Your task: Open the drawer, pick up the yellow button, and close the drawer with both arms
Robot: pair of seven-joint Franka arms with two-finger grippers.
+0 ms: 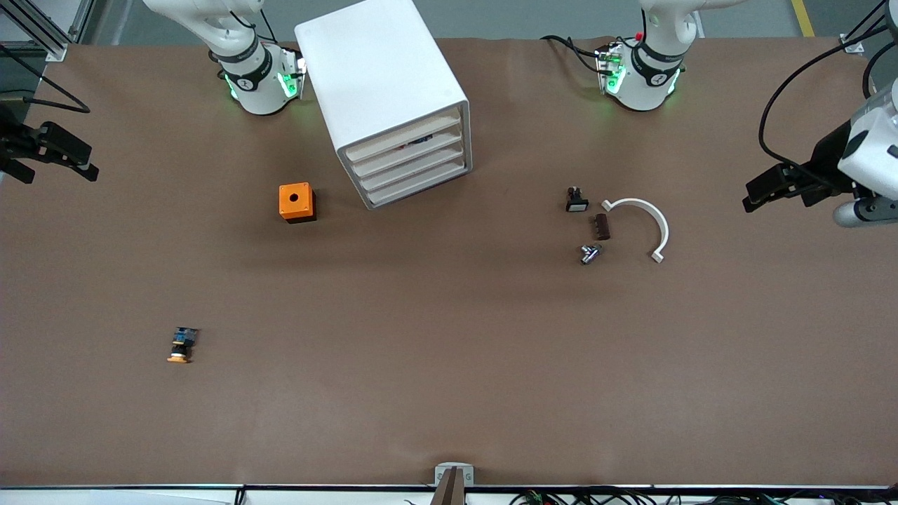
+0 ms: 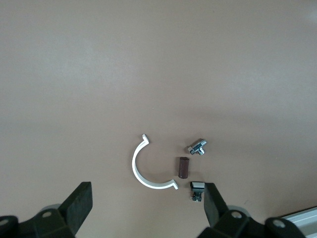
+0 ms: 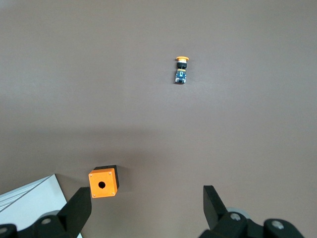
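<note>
The button (image 1: 182,346) lies on the bare brown table (image 1: 449,393), nearest the front camera and toward the right arm's end, well apart from everything else. Farther from the camera sit the orange cube box (image 1: 297,203) beside the white cabinet (image 1: 389,98), whose top drawer (image 1: 405,138) is shut, and toward the left arm's end a metal fitting (image 1: 590,253), a brown block (image 1: 601,226), a white half-ring (image 1: 642,223) and a black part (image 1: 577,200). The right gripper (image 1: 52,151) and left gripper (image 1: 772,186) wait over the table's two ends, both with fingers spread wide and empty.
</note>
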